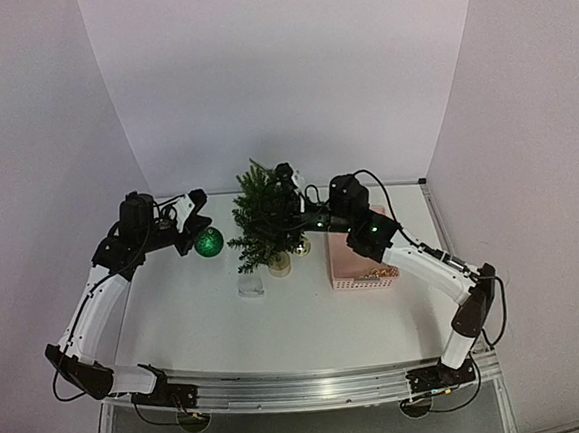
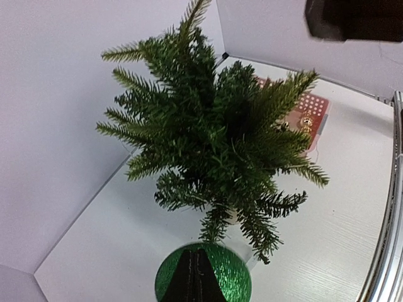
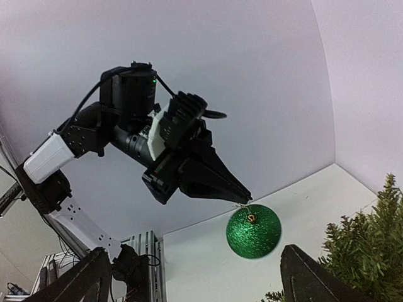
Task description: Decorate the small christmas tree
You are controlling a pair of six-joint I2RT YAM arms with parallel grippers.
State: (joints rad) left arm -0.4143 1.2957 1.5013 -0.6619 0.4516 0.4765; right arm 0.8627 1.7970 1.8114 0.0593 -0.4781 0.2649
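Here, pinching the green ball (image 3: 253, 231) by its top loop with the left gripper (image 3: 244, 200), closed tight on it. Hanging it in the air, just left of the tree (image 1: 266, 218) standing up in the middle of the table (image 1: 198, 324), beside the pink basket (image 1: 362, 269). Holding the right gripper (image 1: 289, 188) wide open, right by the treetop.

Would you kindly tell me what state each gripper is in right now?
Left gripper: shut on the green bauble, held by its hanger.
Right gripper: open, holding nothing.
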